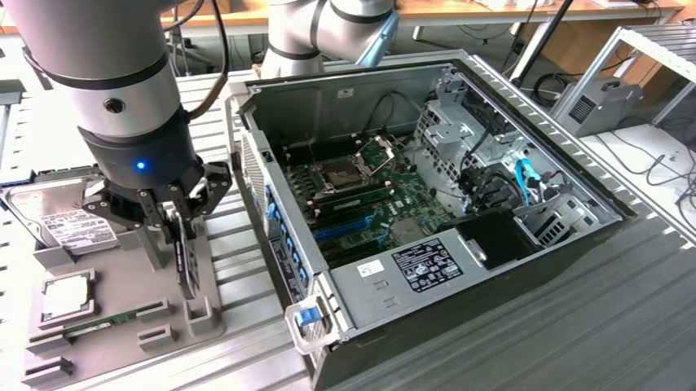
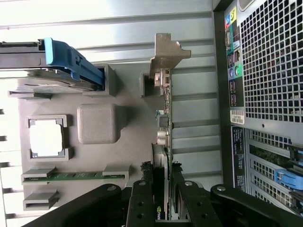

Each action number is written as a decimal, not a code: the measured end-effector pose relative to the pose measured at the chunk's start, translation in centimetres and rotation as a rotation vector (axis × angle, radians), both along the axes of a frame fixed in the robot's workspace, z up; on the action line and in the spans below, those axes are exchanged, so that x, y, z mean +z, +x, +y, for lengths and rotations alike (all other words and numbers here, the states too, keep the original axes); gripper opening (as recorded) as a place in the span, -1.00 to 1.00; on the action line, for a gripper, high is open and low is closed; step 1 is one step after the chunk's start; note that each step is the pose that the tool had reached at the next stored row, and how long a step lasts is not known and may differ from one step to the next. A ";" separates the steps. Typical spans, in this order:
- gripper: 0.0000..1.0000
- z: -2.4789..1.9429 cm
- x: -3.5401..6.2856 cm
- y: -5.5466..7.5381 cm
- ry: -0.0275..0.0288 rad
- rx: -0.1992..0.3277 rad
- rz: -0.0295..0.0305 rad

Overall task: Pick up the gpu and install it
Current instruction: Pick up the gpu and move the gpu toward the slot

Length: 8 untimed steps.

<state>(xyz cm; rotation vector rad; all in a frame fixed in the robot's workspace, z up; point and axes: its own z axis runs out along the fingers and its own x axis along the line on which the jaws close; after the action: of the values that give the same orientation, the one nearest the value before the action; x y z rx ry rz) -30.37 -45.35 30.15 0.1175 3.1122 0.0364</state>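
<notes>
The gpu (image 1: 188, 265) (image 2: 164, 120) stood on edge, clamped between the fingers of the gripper (image 1: 179, 238) (image 2: 163, 191), with its silver bracket at the end away from the gripper. The open computer case (image 1: 370, 281) (image 2: 270, 61) lay close on one side of the gripper, on the surface (image 1: 256, 346). Below the gripper sat the grey tray (image 1: 120, 281) (image 2: 130, 146). On the gripper's other side, the tray held a hard drive (image 1: 49, 212) (image 2: 47, 64), a processor chip (image 1: 68, 297) (image 2: 46, 141) and a memory stick (image 1: 103, 322) (image 2: 75, 176).
</notes>
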 end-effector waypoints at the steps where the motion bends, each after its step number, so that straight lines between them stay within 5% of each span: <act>1: -0.48 0.00 0.07 0.0 0.0000 0.000 0.0000; 8: -0.48 0.00 0.55 0.0 -0.0001 0.000 0.0000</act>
<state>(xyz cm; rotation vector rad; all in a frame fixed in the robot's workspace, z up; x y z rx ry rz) -30.37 -45.35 30.70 0.1176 3.1122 0.0363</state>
